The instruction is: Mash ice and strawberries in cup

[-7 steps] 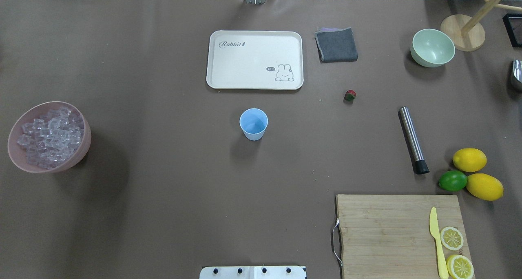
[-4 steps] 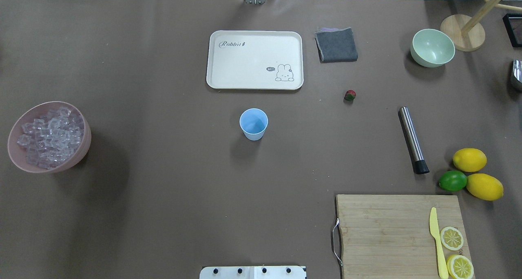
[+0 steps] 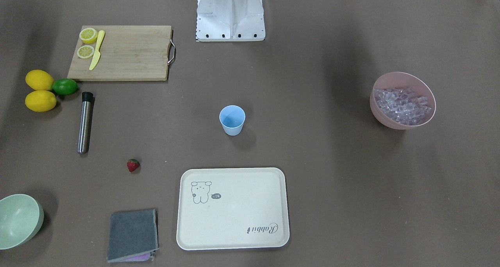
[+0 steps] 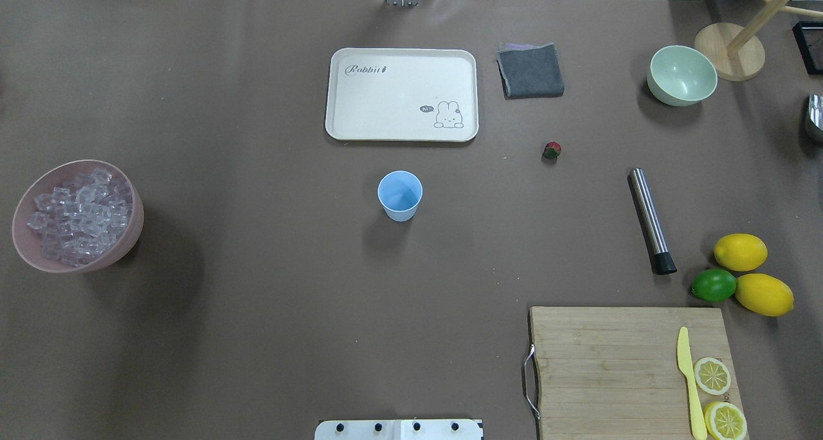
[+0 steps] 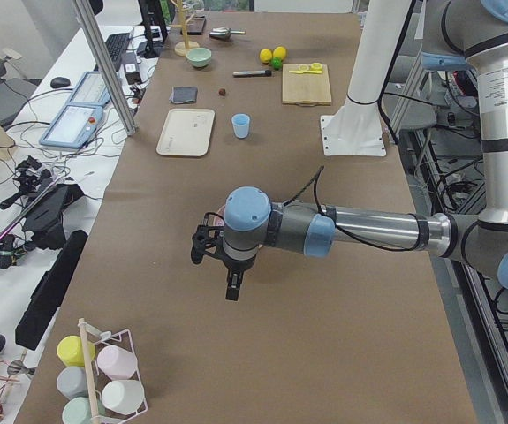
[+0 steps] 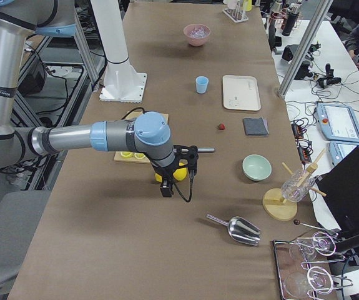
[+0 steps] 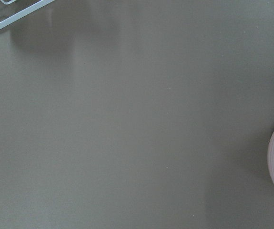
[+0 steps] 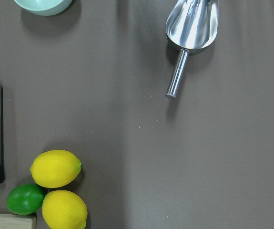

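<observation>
The pale blue cup (image 4: 400,195) stands upright and empty mid-table; it also shows in the front view (image 3: 232,120). The strawberry (image 4: 551,150) lies on the table to the cup's right, apart from it. The ice (image 4: 77,215) fills the pink bowl (image 4: 134,231) at the far left. My left gripper (image 5: 233,288) hangs above the table near the pink bowl, seen only in the left side view. My right gripper (image 6: 165,189) hangs near the lemons, seen only in the right side view. I cannot tell whether either is open or shut.
A steel muddler (image 4: 651,220) lies right of the strawberry. A cream tray (image 4: 402,94), grey cloth (image 4: 530,71) and pale green bowl (image 4: 681,74) sit at the back. Lemons (image 4: 741,251), a lime (image 4: 714,285) and a cutting board (image 4: 611,363) are front right. A metal scoop (image 8: 191,28) lies beyond.
</observation>
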Available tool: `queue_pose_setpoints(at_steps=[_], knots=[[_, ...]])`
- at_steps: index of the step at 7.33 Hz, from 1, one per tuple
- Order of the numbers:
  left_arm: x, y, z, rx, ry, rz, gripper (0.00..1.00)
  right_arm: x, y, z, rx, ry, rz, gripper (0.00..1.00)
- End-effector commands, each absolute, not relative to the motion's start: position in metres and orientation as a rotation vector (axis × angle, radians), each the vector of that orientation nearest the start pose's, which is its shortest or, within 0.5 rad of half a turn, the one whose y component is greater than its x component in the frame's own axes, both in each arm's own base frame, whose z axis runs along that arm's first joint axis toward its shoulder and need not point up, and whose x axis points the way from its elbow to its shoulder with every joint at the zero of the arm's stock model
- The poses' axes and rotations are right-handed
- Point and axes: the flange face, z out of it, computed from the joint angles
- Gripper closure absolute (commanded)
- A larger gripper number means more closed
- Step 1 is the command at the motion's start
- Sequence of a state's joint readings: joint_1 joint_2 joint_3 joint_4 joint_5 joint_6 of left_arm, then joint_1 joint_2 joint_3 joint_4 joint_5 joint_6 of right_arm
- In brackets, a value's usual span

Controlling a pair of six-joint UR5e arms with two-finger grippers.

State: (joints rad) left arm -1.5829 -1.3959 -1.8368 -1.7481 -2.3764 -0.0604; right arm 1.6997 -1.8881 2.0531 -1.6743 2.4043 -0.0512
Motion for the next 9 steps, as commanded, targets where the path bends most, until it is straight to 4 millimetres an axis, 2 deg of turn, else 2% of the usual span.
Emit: queue_pose_setpoints(at_steps=[1,2,3,4,5,6,7,9], knots=[[-0.063,-0.441,0.571,0.324,0.865,0.109,0.02,0.106,-0.351,0.562,0.18,-0.823,-0.005,0.0],[-0.062,-0.449,0.565,0.361,0.868,0.109,0.02,0.106,-0.355,0.557,0.217,-0.822,-0.017,0.0],[-0.061,-0.452,0.544,0.412,0.873,0.135,0.02,0.105,-0.36,0.549,0.24,-0.842,-0.027,0.0],[-0.055,-0.444,0.527,0.422,0.98,0.139,0.02,0.101,-0.361,0.547,0.242,-0.885,-0.035,0.0],[-0.051,-0.45,0.508,0.505,1.006,0.186,0.02,0.099,-0.36,0.539,0.256,-0.911,-0.044,0.0],[-0.031,-0.456,0.495,0.523,1.028,0.248,0.02,0.091,-0.367,0.534,0.257,-0.847,-0.078,0.0],[-0.012,-0.453,0.495,0.45,1.067,0.206,0.01,0.089,-0.368,0.533,0.254,-0.839,-0.081,0.0],[0.019,-0.443,0.5,0.402,1.078,0.14,0.01,0.046,-0.387,0.5,0.191,-0.866,0.001,0.0]])
